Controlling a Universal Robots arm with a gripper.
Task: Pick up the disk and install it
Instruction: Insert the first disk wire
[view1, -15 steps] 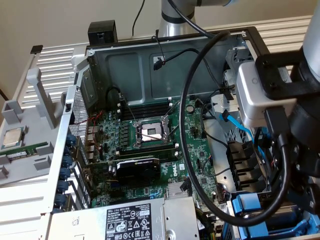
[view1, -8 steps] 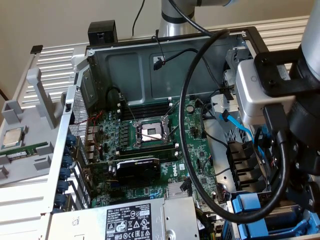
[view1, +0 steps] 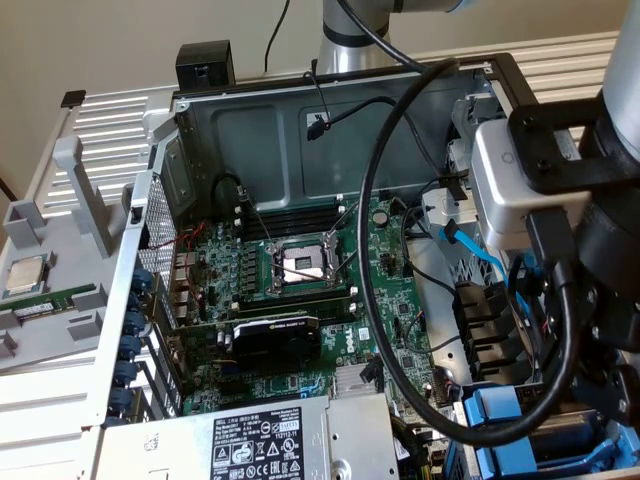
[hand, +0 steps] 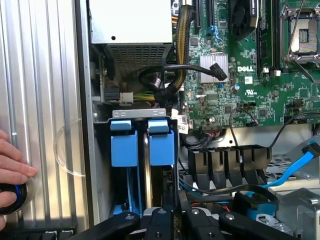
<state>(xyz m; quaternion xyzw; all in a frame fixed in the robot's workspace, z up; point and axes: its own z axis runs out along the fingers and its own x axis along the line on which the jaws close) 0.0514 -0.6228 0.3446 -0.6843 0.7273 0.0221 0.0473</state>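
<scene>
**Drive bay, wrist view.** A person's hand lies on the ribbed metal panel outside the drive bay, well apart from it. Within the drive bay we see two blue-framed drives standing on edge, side by side. The other drive occupies the slot toward the panel, and the disk sits in the slot just beside it, inside the bay. The gripper hangs at the drive bay's open end, over the disk's edge, with its jaws drawn together. We cannot tell whether they touch the disk. Beyond the drive bay lie the motherboard and a blue cable.
</scene>
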